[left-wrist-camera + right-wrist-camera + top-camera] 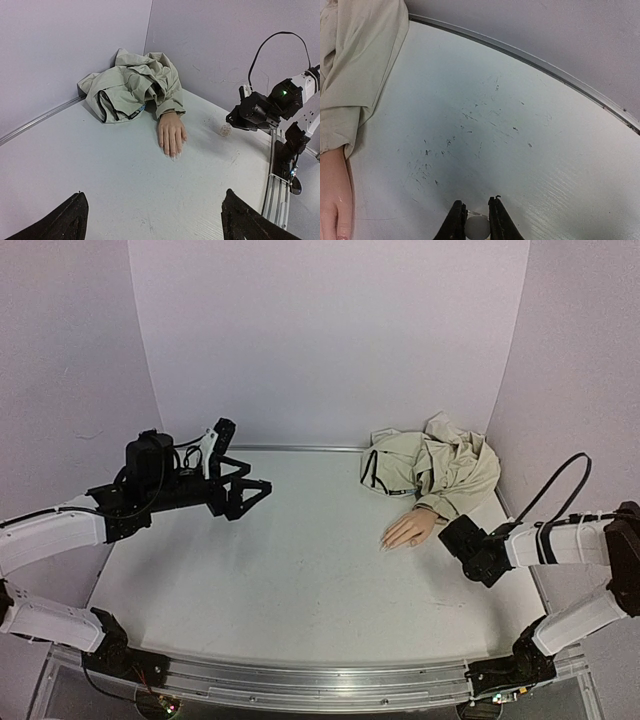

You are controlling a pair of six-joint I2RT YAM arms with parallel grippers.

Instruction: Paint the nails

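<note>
The pale mannequin hand (410,530) lies palm down on the white table, its wrist in a beige jacket sleeve (440,502). Its long pale nails (175,156) show in the left wrist view; the hand's edge also shows in the right wrist view (332,200). My right gripper (450,533) sits just right of the hand, its jaws shut on a small whitish round-topped bottle (477,229), which also shows in the left wrist view (225,130). My left gripper (252,496) is open and empty, raised over the table's left side, its fingers (65,220) wide apart.
The crumpled beige jacket (435,465) fills the back right corner against the lilac walls. A metal rail (530,62) edges the table behind the right gripper. Scuff marks (470,130) dot the table surface by the hand.
</note>
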